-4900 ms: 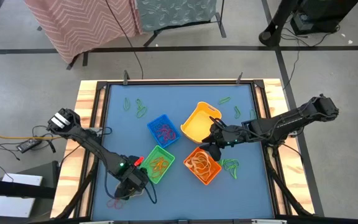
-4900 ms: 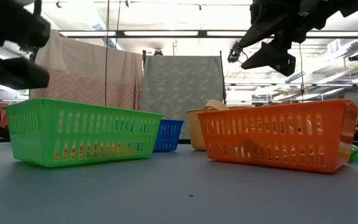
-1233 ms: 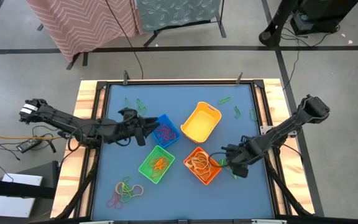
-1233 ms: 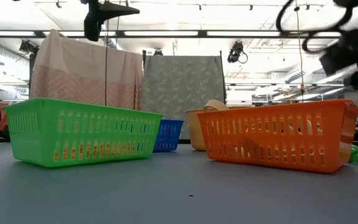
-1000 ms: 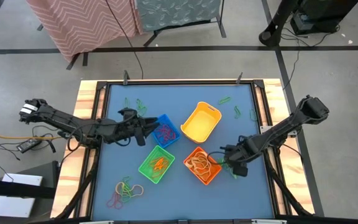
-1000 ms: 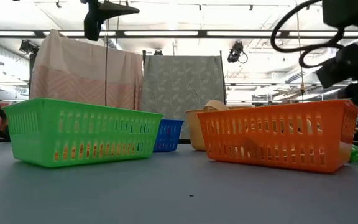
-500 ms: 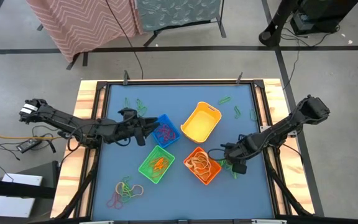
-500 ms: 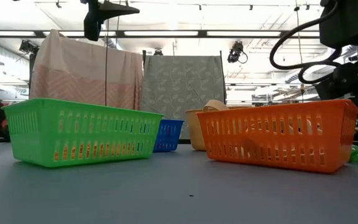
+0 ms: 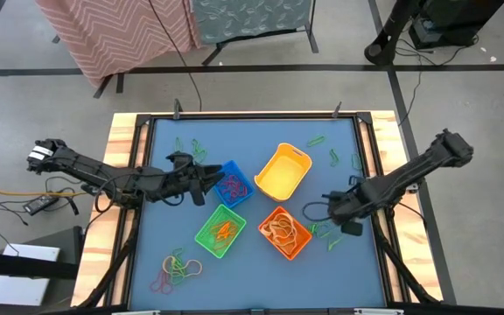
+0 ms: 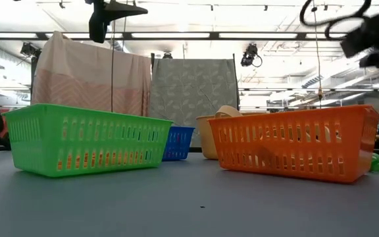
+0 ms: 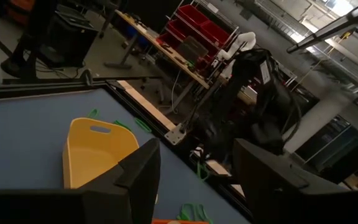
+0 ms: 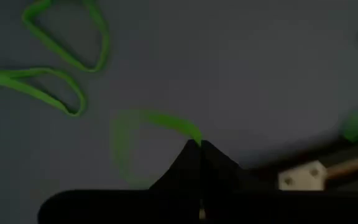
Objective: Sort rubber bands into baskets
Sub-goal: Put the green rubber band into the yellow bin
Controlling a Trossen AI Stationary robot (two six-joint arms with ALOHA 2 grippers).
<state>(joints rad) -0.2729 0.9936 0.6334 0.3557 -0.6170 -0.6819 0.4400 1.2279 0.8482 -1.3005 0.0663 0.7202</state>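
Observation:
Four baskets stand mid-table: blue (image 9: 229,184), yellow (image 9: 283,172), green (image 9: 220,231) and orange (image 9: 284,232), all but the yellow one holding rubber bands of several colours. My right gripper (image 9: 332,208) hangs to the right of the orange basket, shut on a green rubber band (image 12: 157,121). More green bands (image 9: 324,233) lie flat on the mat below it. My left gripper (image 9: 206,182) waits open at the blue basket's left side, with nothing between its fingers (image 11: 143,169). My right gripper pinches the green rubber band at one point of its loop (image 12: 190,133), between the very tips of its two shut fingers. The fingers point down at the mat. The rest of the band hangs from them as a slack open loop.
A heap of mixed bands (image 9: 175,269) lies at the near left. Loose green bands lie at the far left (image 9: 195,150) and far right (image 9: 319,140). A wooden frame (image 9: 122,175) borders the blue mat. Two more green bands (image 12: 67,37) lie near the held one.
My right gripper has risen from the mat beside the orange basket and drifted a little toward the table's right edge. The left arm has risen and moved to the blue basket's left side.

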